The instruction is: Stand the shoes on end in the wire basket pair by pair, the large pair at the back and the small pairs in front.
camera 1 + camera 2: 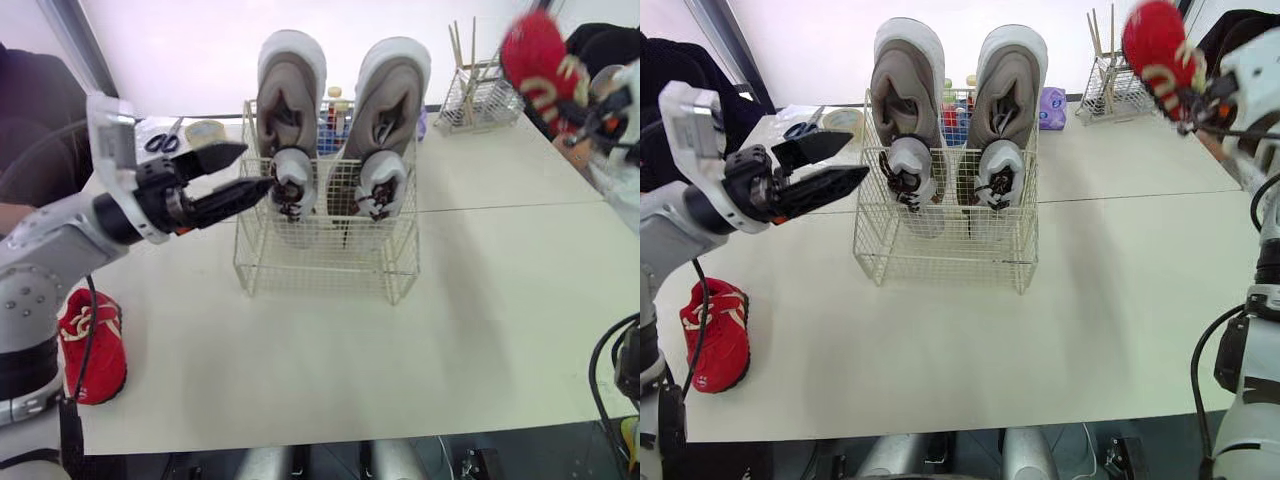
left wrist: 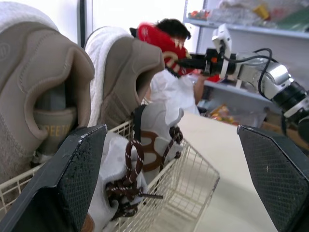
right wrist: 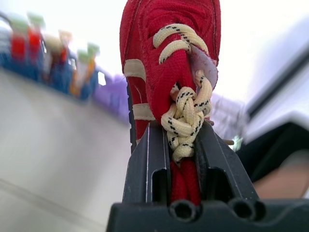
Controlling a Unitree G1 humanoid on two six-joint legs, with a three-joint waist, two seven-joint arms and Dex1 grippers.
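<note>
Far left, near the edge of the table (image 1: 300,380): a small red shoe (image 1: 92,345), sole down, laces up, untouched. Looks light, soft in the upper and firmer around the sole. Best taken at the heel rim, one finger inside the opening and one outside, rather than by the laces.

Next along: the left gripper (image 1: 256,168), hovering level just beside the wire basket (image 1: 330,272). Fingers spread wide, holding nothing, tips close to the nearer white shoe.

Centre: the basket itself, standing on the table. At the back, the large grey-brown pair (image 1: 292,95), set on end side by side and rising well above the rim. Bulky, padded and probably the heaviest of the lot, yet steady enough leaning on the wire. Directly in front and touching them, the small white pair (image 1: 292,182) with dark laces, also on end. Seemingly some free room left along the front wall for one more small pair.

Far right: the right gripper (image 3: 181,145), raised high above the table and well apart from the basket. Clamped tight on the second red shoe (image 3: 169,48), pinching the tongue and the knotted cream laces, the rest of the shoe standing out beyond the fingertips. A hold on soft cloth and cord, so likely to let the shoe swing or sag on the way over. Light enough to carry this way. Calls for a slow descent into the front of the basket, with care to keep the loose lace ends from snagging on the wire.
</note>
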